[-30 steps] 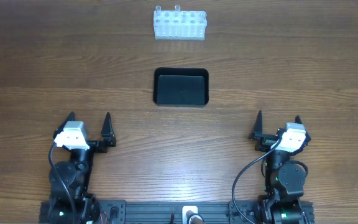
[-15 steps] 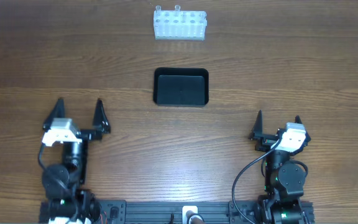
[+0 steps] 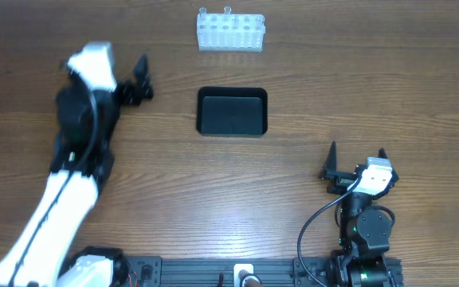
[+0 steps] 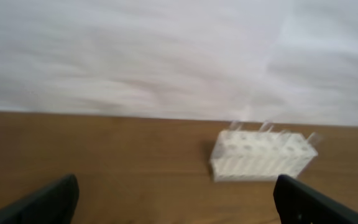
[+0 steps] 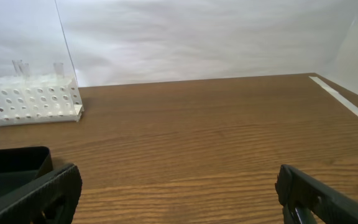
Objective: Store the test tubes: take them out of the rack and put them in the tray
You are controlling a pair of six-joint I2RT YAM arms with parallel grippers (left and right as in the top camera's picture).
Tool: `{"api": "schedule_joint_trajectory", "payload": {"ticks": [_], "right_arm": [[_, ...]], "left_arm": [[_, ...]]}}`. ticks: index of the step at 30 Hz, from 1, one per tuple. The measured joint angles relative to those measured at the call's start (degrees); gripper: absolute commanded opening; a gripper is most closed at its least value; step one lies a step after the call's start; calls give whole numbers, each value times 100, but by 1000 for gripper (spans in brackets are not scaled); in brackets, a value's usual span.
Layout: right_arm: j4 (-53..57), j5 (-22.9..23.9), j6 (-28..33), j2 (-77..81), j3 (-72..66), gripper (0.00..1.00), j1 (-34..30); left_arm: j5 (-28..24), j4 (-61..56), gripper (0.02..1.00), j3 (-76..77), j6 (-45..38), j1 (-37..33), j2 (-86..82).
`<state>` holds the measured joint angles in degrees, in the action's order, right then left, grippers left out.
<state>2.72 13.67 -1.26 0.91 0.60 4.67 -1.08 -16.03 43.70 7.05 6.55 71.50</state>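
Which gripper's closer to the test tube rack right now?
Left. The left gripper is off the rack's left side, facing it; the right gripper sits back near its base, short of the tray.

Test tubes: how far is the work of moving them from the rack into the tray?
Done: nothing; the tray is empty and the test tubes stand in the rack. In hand: the left gripper, open and empty, faces the rack, short of it. The right gripper is open near its base. Left: every tube must go into the tray.
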Motion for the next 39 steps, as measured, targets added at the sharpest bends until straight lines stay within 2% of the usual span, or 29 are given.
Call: {"api": "schedule_joint_trajectory", "payload": {"ticks": [6,14,18,39], "right_arm": [[0,2,-4,0,0,993,0],[0,0,-7,0,0,991,0],[0,0,-4,0,0,991,0],[0,0,-2,0,0,993,0]], "left_arm": [[190,455,998,1552,0,450,1690],[326,2210,998,4107,0,741,3810],[413,2542,998,5167,-2,846,4610],[608,2428,998,6122,0,1110,5775]]}}
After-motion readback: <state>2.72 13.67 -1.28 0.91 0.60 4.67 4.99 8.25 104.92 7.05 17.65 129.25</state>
